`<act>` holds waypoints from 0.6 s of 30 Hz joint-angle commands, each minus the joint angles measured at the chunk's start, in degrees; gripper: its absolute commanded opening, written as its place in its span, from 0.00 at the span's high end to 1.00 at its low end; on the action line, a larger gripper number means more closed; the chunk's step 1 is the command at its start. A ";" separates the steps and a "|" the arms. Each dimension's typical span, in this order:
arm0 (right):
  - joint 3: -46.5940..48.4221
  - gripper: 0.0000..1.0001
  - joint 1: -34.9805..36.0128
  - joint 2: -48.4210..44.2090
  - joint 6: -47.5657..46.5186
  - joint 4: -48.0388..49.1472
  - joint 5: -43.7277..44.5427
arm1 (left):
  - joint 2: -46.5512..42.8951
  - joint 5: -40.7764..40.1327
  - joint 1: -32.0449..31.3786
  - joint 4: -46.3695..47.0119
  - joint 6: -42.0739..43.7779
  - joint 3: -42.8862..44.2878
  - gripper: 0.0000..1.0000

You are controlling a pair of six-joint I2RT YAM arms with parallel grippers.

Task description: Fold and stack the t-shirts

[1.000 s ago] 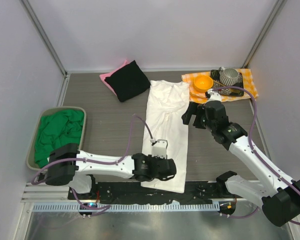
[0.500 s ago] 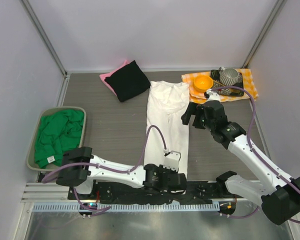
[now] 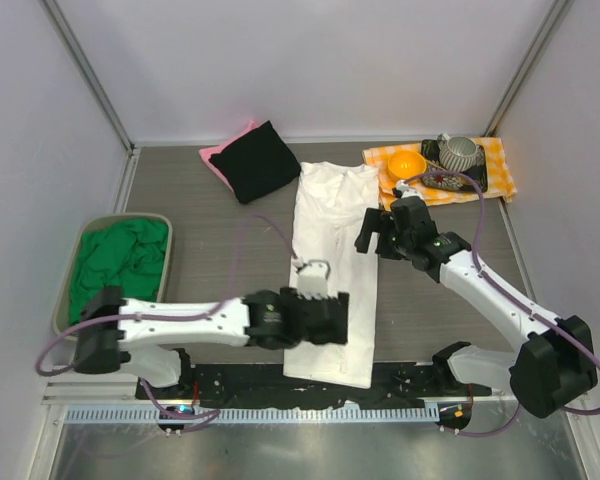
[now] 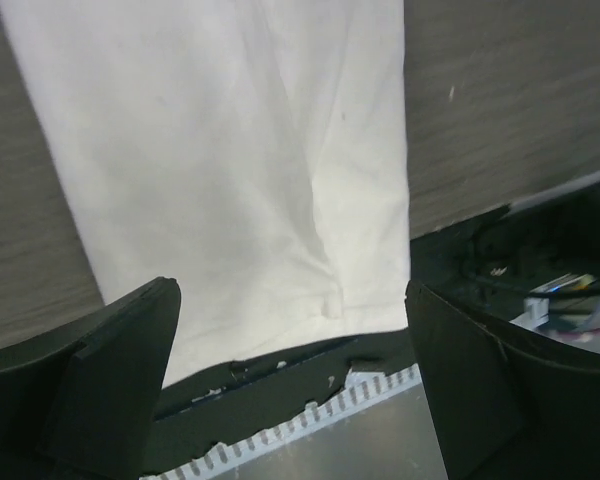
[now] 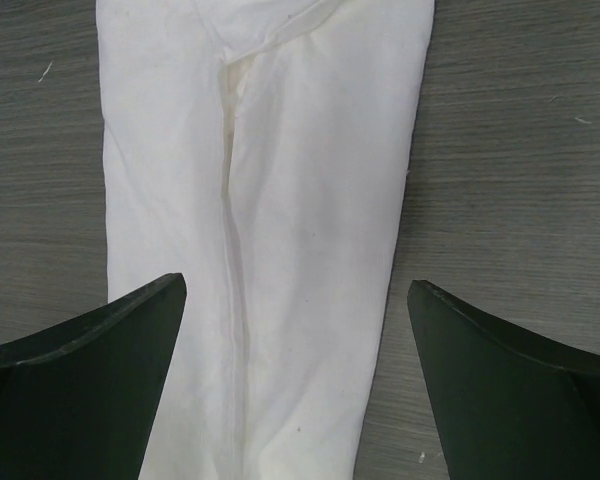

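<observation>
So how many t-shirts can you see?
4. A white t-shirt lies folded lengthwise mid-table; a black one sits on a pink one at the back; a green one is bundled in the left bin. Others may hide underneath.

Matt, creased white cloth t-shirt (image 3: 330, 215); matt grey wood-grain table (image 3: 200, 235).

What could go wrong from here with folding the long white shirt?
1. The near hem of the white t-shirt hangs past the table onto the black rail. It may snag there when lifted.
2. The left gripper and right gripper hover open above layered cloth. A pinch might catch only the top layer and undo the fold.
</observation>
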 commanded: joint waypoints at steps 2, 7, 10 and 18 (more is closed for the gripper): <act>2.27 0.00 1.57 0.02 2.29 -3.18 -1.97 | -16.37 0.01 10.40 -1.76 4.44 -6.06 0.00; -7.01 0.00 2.36 -6.83 9.48 -7.15 -3.61 | -23.95 6.50 16.74 -0.72 2.95 -17.84 0.00; -12.73 0.01 4.56 -11.66 13.17 -7.94 -5.99 | -27.12 10.03 17.44 5.78 -0.48 -27.42 0.01; -21.72 0.05 14.31 -20.80 23.55 -11.80 -6.71 | -25.99 22.42 17.53 25.31 -4.62 -41.07 0.06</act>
